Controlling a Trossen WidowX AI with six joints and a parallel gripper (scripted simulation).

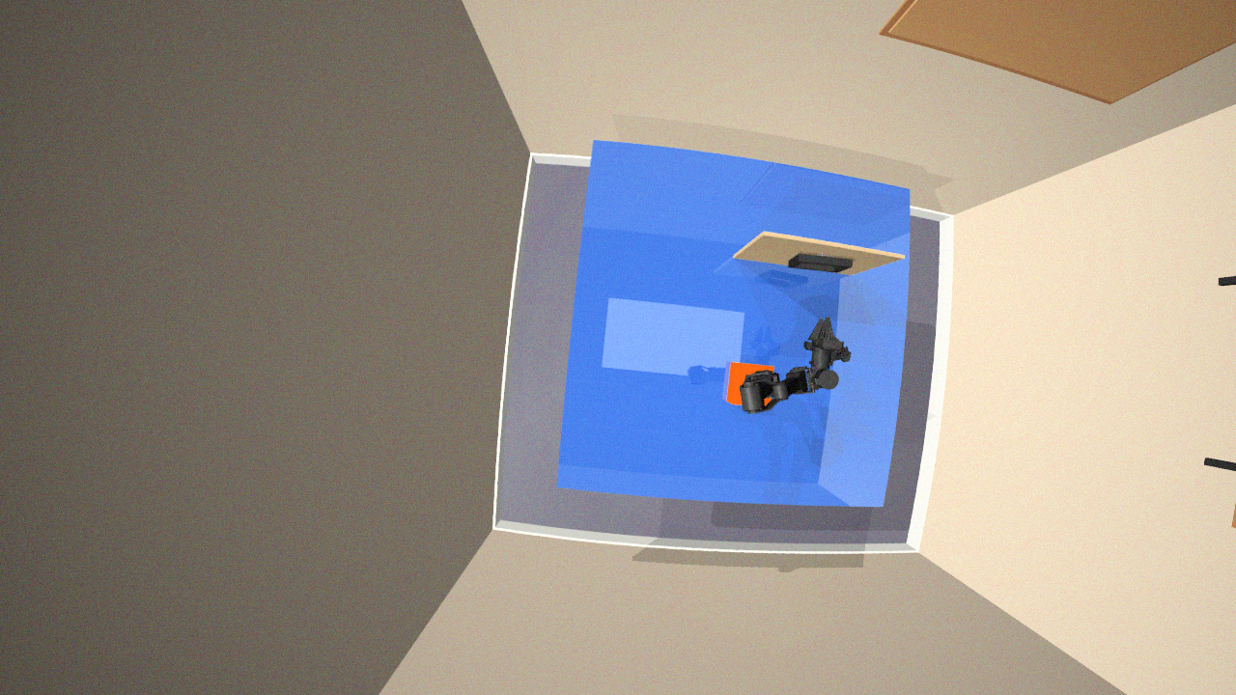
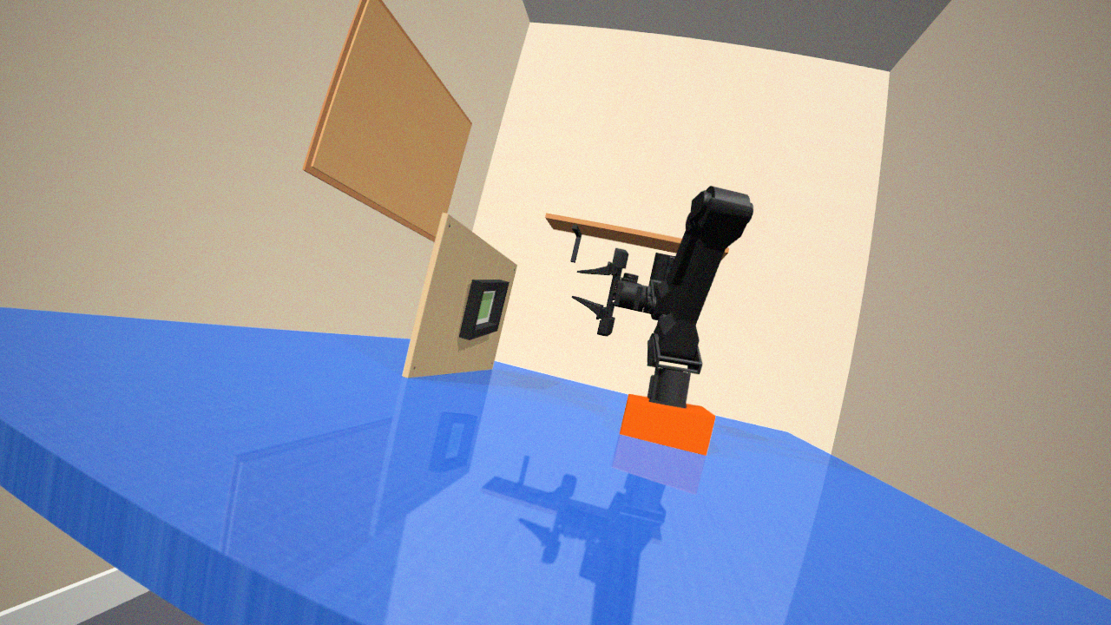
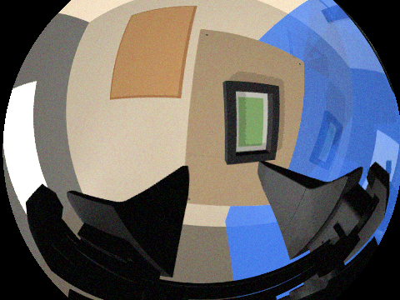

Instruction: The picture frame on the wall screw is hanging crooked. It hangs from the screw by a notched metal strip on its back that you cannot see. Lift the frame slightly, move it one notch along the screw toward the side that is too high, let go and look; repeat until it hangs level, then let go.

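Note:
The black picture frame (image 1: 819, 263) (image 2: 469, 312) (image 3: 230, 125) with a green picture hangs on the tan upright board (image 1: 760, 246) (image 2: 437, 311) (image 3: 208, 125). Compared with the board's top edge, the frame is tilted, its right side higher as I face the board. The wrist view is turned about a quarter, so that right side is at the image's top. The screw and notched strip are hidden behind the frame. My gripper (image 1: 825, 320) (image 2: 575, 284) (image 3: 225, 169) is open and empty. It stands in front of the board, apart from the frame, with its fingers pointing toward the board.
The blue table (image 1: 657, 431) (image 2: 311, 466) bears the board and the arm's orange base (image 1: 734, 384) (image 2: 667, 424). A brown panel (image 1: 1071, 39) (image 2: 388, 116) (image 3: 154, 54) is on the wall behind the board. A wooden shelf (image 2: 621, 233) is on another wall beyond the arm.

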